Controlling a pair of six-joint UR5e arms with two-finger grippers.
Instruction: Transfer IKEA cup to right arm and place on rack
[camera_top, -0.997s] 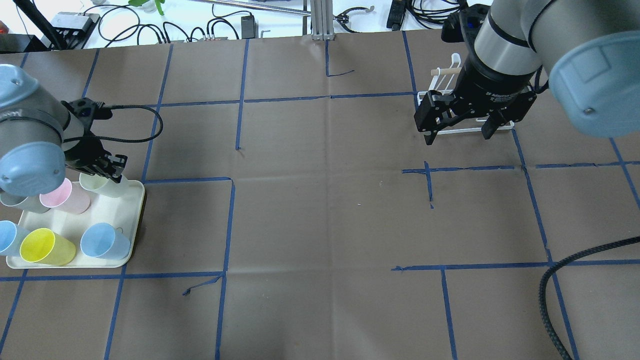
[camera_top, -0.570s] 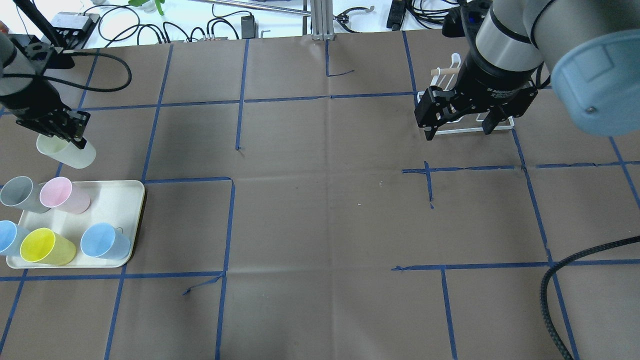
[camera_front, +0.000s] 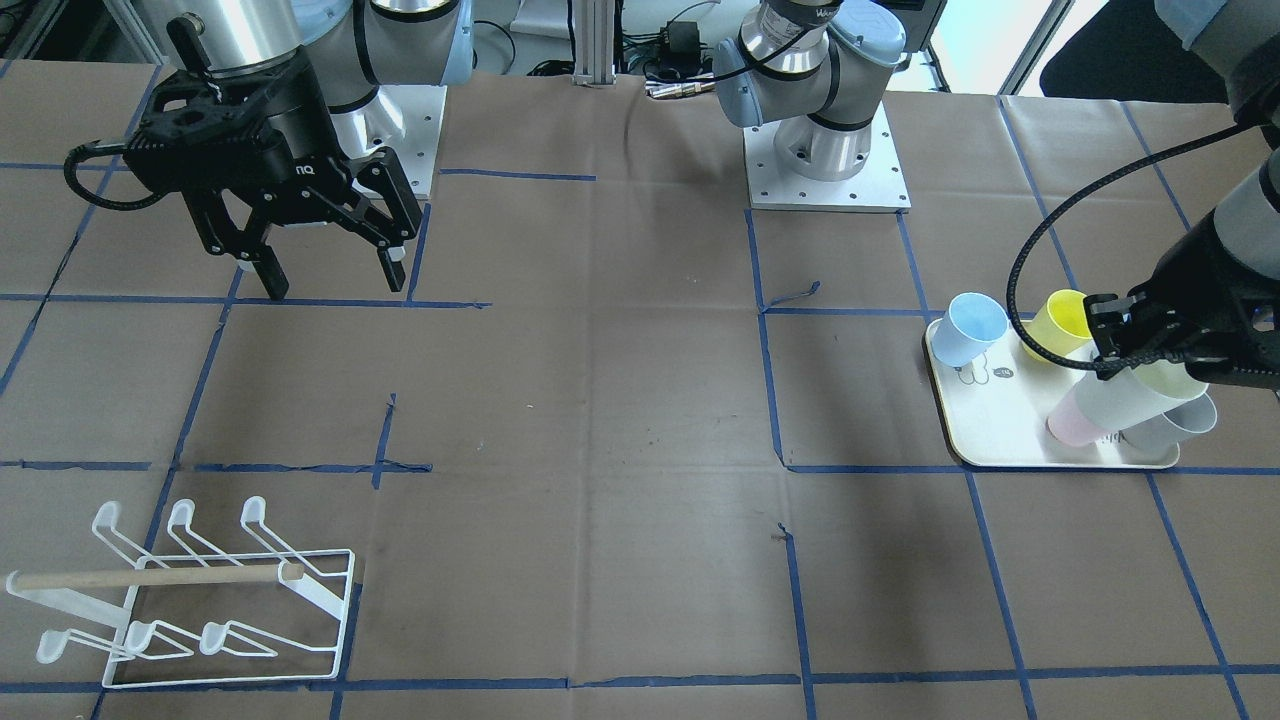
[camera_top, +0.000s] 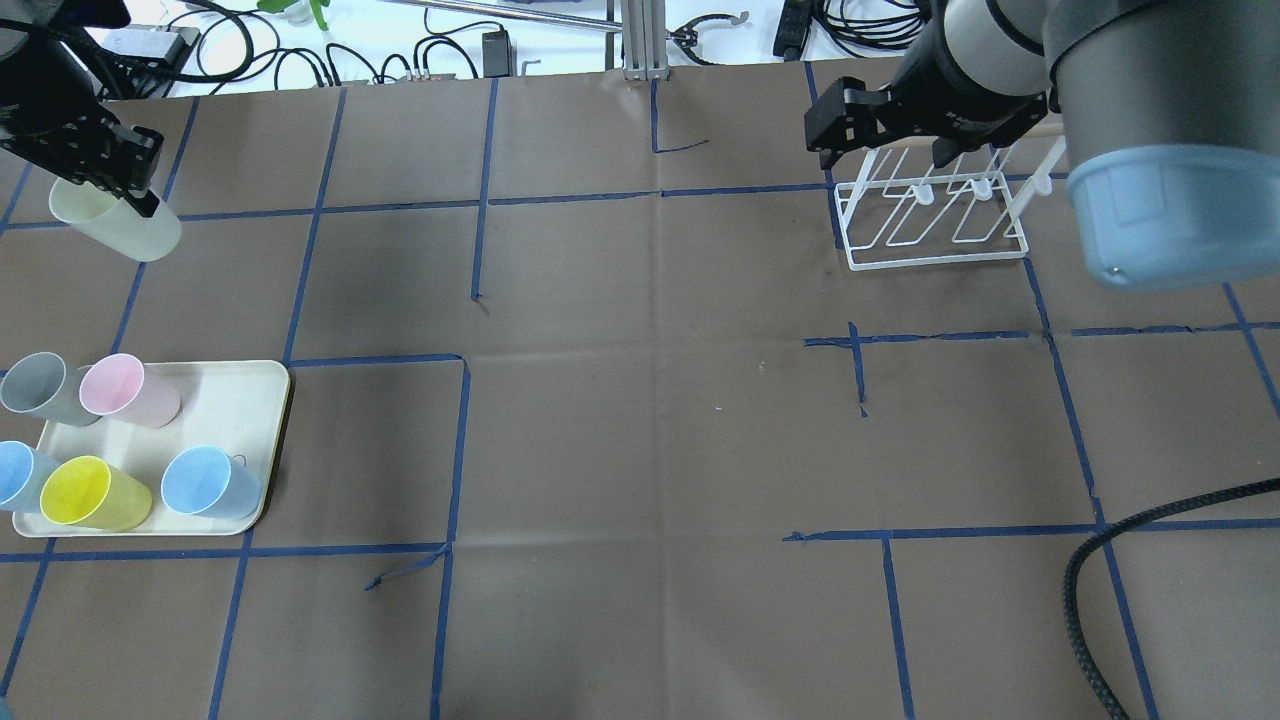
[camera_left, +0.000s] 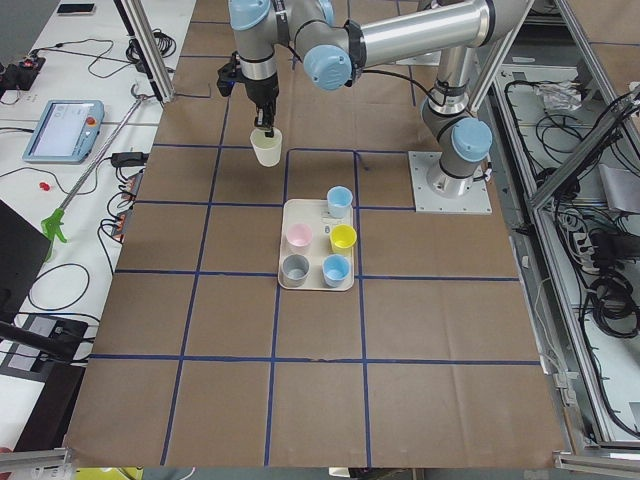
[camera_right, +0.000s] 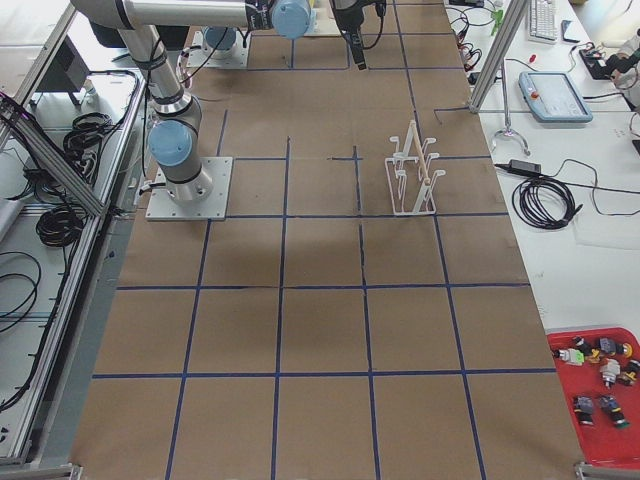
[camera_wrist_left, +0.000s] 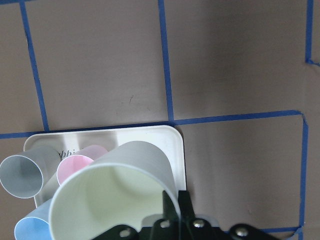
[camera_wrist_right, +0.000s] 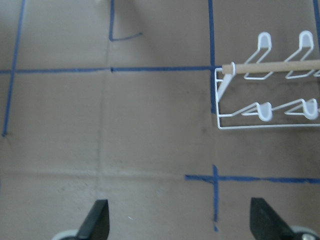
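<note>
Tumbler of pale-green plastic (camera_top: 118, 226), smooth and tapered, hangs tilted below left pincer (camera_wrist_left: 175, 204), pinched at its rim; right pincer (camera_front: 333, 280) gapes wide, empty.

Blue tape grid (camera_top: 560, 199) on brown table (camera_top: 650, 400). IKEA cup (camera_top: 125, 232) is pale green; rack (camera_front: 315, 597) white, dowel (camera_front: 150, 577) tan. Cream tray (camera_top: 225, 400): 2 light blue cups (camera_top: 200, 480), yellow cup (camera_top: 80, 492), pink cup (camera_top: 115, 385), grey cup (camera_top: 35, 385).
</note>
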